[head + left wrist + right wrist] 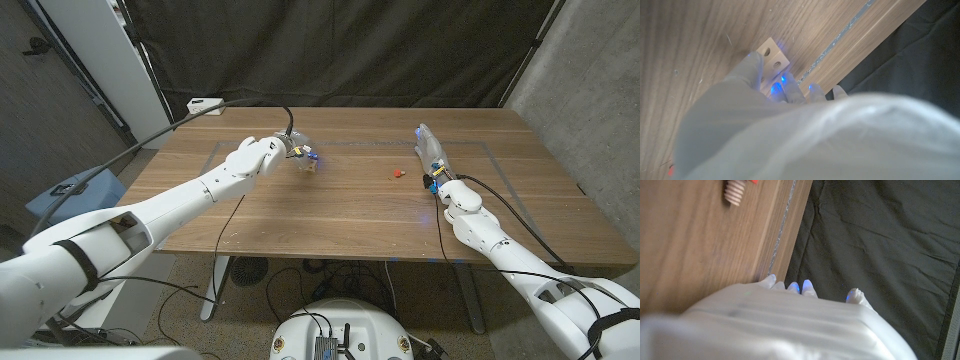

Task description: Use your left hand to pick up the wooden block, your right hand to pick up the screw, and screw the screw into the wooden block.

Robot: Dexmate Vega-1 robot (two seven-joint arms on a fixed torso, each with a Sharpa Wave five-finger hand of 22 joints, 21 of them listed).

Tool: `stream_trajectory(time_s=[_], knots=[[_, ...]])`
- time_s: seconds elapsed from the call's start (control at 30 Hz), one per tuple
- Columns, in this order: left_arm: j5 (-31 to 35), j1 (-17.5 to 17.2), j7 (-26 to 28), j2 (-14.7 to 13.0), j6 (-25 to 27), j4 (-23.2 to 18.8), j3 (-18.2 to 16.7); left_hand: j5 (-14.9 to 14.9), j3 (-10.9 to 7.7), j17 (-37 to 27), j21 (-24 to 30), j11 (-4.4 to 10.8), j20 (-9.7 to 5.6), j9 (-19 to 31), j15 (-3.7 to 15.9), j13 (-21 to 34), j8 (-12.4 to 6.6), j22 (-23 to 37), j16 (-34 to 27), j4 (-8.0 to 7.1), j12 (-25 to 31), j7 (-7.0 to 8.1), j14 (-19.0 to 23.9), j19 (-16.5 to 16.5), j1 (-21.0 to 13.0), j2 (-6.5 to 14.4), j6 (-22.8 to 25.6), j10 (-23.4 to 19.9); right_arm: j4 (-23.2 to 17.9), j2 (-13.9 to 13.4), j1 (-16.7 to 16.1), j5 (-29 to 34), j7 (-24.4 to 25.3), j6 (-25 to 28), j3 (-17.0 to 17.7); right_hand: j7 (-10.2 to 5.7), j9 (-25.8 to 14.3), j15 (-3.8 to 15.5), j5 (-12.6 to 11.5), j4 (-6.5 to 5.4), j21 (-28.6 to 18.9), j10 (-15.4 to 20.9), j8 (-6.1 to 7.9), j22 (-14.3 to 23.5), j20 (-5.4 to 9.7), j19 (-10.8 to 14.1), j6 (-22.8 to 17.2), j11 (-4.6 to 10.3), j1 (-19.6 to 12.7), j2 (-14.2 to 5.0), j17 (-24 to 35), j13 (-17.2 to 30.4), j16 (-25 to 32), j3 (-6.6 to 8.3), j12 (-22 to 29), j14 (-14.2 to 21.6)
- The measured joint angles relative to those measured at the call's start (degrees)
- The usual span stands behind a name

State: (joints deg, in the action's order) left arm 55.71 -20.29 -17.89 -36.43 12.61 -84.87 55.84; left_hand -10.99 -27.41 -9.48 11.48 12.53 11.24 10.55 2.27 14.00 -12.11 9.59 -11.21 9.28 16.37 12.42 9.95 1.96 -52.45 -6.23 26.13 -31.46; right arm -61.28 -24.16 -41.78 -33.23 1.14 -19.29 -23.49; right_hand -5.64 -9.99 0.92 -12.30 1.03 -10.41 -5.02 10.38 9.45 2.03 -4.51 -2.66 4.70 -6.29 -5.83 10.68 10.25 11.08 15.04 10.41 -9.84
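Wooden block [773, 56] lying toward the table's [330, 215] far-left part, being touched by the left hand's [285, 150] fingers [754, 67]; firm grip impossible to tell. Screw [397, 173] sitting right of centre, apart from the right hand [432, 152], fingers extended, holding nothing. Showing no readable writing.

My arms are glossy white shells in rounded segments, with black bands near the shoulders and black cables trailing along each forearm. My left hand [285, 150] and right hand [432, 155] wear pale translucent coverings, and small blue lights glow at the fingertips [807, 286].
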Motion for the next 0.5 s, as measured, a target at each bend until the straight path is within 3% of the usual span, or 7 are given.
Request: stream_trajectory(time_s=[0.5], knots=[[-0.45,0.19,0.87,0.31,-0.41,0.44,0.52,0.0,0.74,-0.28,-0.35,-0.03,-0.26,-0.01,-0.18,0.79,-0.44,0.01,0.0,-0.2,0.84,-0.22,3.05,-1.29,-1.71,0.04,4.0,-3.96,0.07,-0.02,-0.29,-0.04,0.24,0.0,0.12,-0.31,0.0,0.0,0.0,0.24,0.0,0.0,0.23,0.0,0.0,0.0,-0.32,0.0,0.0,0.0,0.0,0.0,0.0,0.24,0.0,0.0]])
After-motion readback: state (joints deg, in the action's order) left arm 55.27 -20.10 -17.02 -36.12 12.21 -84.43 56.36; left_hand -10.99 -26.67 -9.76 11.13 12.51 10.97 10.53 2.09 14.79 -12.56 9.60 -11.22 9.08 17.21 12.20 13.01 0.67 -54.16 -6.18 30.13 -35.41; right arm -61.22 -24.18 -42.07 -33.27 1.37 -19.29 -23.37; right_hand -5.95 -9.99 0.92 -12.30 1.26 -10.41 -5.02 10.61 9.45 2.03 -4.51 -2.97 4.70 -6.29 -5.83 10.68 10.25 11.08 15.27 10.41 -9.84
